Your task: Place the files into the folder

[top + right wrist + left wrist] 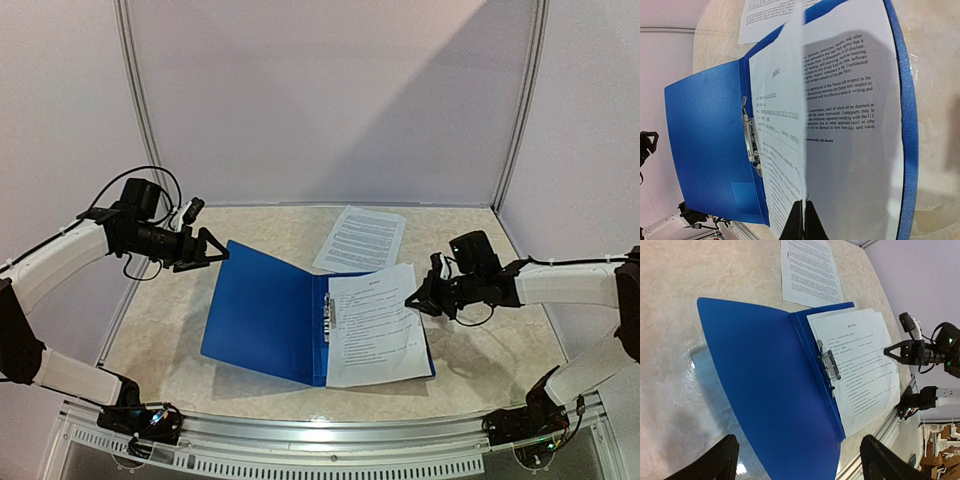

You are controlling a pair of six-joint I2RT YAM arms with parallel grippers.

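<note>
The dark-blue folder [265, 310] lies open on the table, its left cover raised off the surface, its metal clip [329, 318] at the spine. My left gripper [218, 250] is open and hovers by the cover's far-left corner; in the left wrist view the fingers [715, 460] stand wide apart above the cover [765, 390]. My right gripper [415, 300] is shut on the right edge of the top sheet [780, 130] and lifts it off a second sheet [855, 125] in the folder. A third sheet [362, 238] lies on the table behind the folder.
White enclosure walls stand at the back and sides. An aluminium rail [320, 430] runs along the near table edge between the arm bases. The marbled tabletop [470, 370] shows to the right of the folder.
</note>
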